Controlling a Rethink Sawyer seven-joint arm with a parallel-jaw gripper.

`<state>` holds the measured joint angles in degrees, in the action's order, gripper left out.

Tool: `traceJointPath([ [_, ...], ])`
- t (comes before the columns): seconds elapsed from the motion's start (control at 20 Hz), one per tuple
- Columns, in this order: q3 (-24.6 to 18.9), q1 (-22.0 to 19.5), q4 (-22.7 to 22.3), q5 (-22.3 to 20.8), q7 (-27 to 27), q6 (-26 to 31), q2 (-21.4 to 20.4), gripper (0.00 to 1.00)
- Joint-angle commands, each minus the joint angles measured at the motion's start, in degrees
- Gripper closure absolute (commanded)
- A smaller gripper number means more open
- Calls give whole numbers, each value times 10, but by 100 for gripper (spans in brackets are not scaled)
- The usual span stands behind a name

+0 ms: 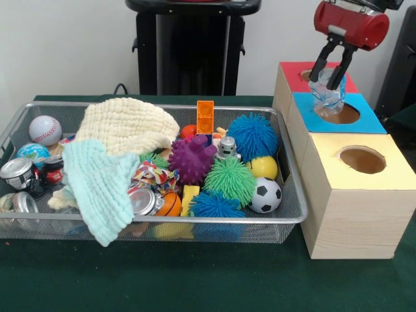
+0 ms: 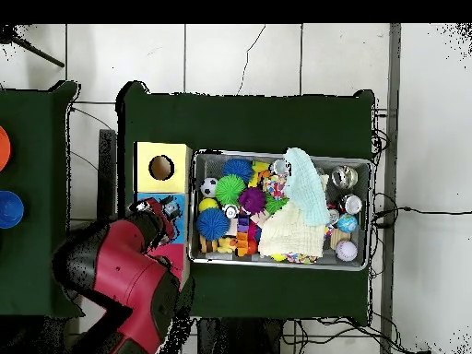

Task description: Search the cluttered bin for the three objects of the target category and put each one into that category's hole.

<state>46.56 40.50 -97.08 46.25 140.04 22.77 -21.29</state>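
Observation:
My gripper [image 1: 330, 79] hangs at the right, above the boxes, shut on a crumpled clear plastic bottle [image 1: 327, 99]. The bottle hangs just over the round hole [image 1: 340, 115] of the blue-topped box [image 1: 312, 109]. The silver wire mesh bin [image 1: 195, 221] stands to the left, full of toys and cloths. In the overhead view the gripper shows at the end of the red arm [image 2: 120, 277], over the blue box [image 2: 177, 205] and beside the bin [image 2: 281, 155].
A red-topped box [image 1: 296, 70] stands behind the blue one and a yellow-topped box [image 1: 390, 172] with a hole in front. The bin holds a cream cloth [image 1: 127, 123], a mint cloth [image 1: 97, 188], spiky balls [image 1: 192, 159], a soccer ball [image 1: 265, 195], a baseball [image 1: 45, 130] and cans [image 1: 18, 172].

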Motion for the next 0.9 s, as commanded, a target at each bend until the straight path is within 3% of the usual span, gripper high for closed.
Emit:
traceJointPath([
  [0.05, -92, -6, 13, 26, 177, 38, 24, 100],
  [0.6, -159, -27, -12, 59, 174, -22, 9, 100],
  [0.8, -146, -22, -10, 58, 182, -21, 15, 100],
  [0.85, -143, -21, -10, 55, 182, -22, 17, 0],
  [0.9, -137, -19, -8, 53, 183, -20, 20, 0],
])
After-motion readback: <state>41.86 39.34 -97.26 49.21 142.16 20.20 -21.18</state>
